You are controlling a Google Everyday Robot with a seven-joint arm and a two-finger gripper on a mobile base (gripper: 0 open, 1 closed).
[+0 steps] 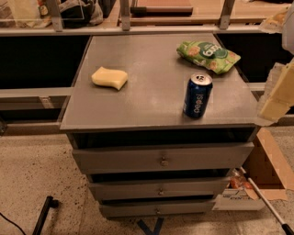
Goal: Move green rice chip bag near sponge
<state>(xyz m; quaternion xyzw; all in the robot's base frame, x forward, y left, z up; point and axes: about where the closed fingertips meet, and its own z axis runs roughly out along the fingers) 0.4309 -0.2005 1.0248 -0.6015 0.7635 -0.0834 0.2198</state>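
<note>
It looks like a lab or workshop: a gray drawer cabinet (161,158) stands on a speckled hard floor (32,170), with a torn cardboard box (271,167) beside it and metal rails (125,13) behind. The gripper (275,96) is at the right edge, beside the cabinet top.

A grey drawer cabinet (138,108) is seen from above, with three drawers shown on its front. The green rice chip bag (209,55) is laid flat at the far right corner of the top. The sponge (110,77) is placed on the left side, well apart from the bag. A blue Pepsi can (197,95) is stood upright near the front right. The gripper (274,103) is held at the right edge of the view, just beside the cabinet's right edge and apart from all three items.
</note>
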